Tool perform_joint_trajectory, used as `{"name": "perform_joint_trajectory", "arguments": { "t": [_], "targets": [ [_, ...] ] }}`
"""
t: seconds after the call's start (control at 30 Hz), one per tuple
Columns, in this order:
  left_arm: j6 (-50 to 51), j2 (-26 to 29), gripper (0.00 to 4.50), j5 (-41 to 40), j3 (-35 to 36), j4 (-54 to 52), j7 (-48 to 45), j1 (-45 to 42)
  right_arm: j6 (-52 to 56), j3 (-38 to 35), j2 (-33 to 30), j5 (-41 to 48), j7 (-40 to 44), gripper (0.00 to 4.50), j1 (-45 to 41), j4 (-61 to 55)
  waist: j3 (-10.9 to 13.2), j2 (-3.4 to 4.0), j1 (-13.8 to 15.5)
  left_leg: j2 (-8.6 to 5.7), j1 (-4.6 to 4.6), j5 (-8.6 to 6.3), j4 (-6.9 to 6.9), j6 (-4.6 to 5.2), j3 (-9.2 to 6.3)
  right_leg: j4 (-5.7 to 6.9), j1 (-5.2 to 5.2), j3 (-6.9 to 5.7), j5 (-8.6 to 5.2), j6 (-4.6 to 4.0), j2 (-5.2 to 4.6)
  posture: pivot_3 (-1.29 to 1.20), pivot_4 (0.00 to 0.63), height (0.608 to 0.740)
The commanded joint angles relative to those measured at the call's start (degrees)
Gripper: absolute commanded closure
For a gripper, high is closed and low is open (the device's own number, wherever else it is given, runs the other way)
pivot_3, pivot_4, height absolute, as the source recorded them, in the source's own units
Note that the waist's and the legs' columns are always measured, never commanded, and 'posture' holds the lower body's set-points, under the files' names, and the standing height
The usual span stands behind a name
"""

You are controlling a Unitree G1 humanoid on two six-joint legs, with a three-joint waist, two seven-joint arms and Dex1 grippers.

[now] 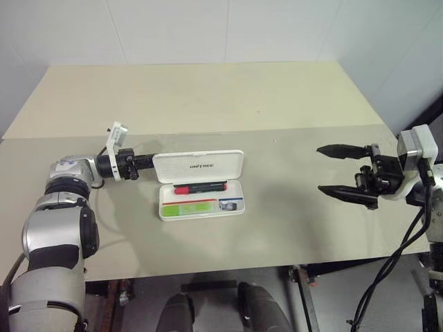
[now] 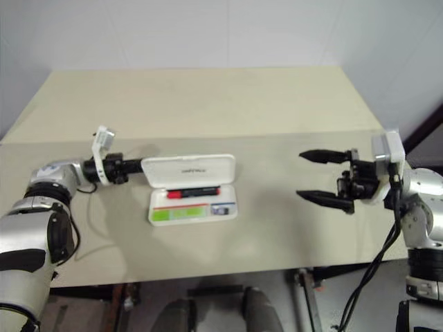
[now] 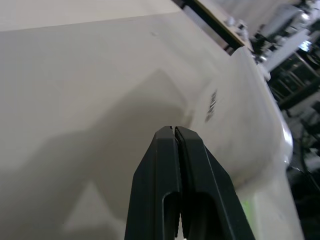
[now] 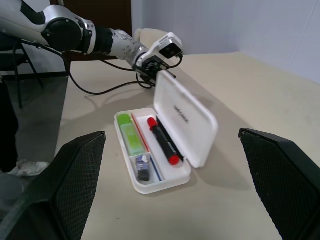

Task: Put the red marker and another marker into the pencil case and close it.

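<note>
Though white-walled, beige table (image 1: 208,97) under pencil case (image 1: 201,185).

Lab — bare table (image 1: 208,97), plain white walls (image 1: 173,28)

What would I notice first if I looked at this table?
Probably the white pencil case, open in the middle of the table, with the red marker and a green marker inside. The shut left gripper is behind its raised lid, and the open right gripper waits far off to the right.
</note>
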Motion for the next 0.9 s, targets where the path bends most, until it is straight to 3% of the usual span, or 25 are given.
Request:
{"name": "perform_joint_trajectory", "arguments": {
  "t": [0.03,0.3,0.57,0.7,0.9],
  "targets": [
    [0.7,0.2,4.46,-0.3,-2.6,-2.4,-6.3,-1.1,-1.5,-1.2,-1.2,-0.5,2.1,0.0,-1.6,0.4,0.0,0.0,0.0,0.0,0.0,0.0,0.0,0.0,0.0,0.01,-0.01,0.0,0.0,0.0,0.0,0.0,0.15,0.74],
    [7.4,2.8,4.46,-12.7,-19.6,-15.3,-6.5,2.9,-2.8,-0.3,-0.1,-1.7,2.2,0.0,-3.1,1.1,0.0,0.0,0.0,0.0,-0.02,0.0,-0.02,0.0,-0.01,0.04,-0.03,0.04,-0.01,0.0,0.0,0.0,0.15,0.74],
    [11.1,7.5,4.46,-24.6,-31.6,-28.6,-6.5,5.5,-3.5,0.3,1.2,-2.6,1.4,0.0,-2.4,0.3,0.0,0.0,-0.2,0.0,-0.04,0.0,0.05,-0.01,0.02,0.29,-0.21,0.12,-0.08,-0.06,0.01,0.0,0.15,0.74],
    [10.8,8.1,4.46,-24.2,-36.0,-30.9,-6.5,6.4,-3.8,0.2,1.8,-2.9,0.9,0.0,-1.5,-0.5,0.0,0.0,-0.1,0.0,-0.02,0.0,0.07,-0.01,0.02,0.39,-0.24,0.12,-0.14,-0.11,0.02,0.0,0.15,0.74],
    [9.3,5.4,4.46,-16.8,-37.3,-29.1,-6.5,6.3,-3.8,-0.2,2.2,-3.2,0.0,0.0,-0.4,-1.4,0.0,0.0,0.0,0.0,-0.04,0.0,0.16,-0.01,0.02,0.41,-0.25,0.13,-0.15,-0.12,0.03,0.0,0.15,0.74]
  ]
}}
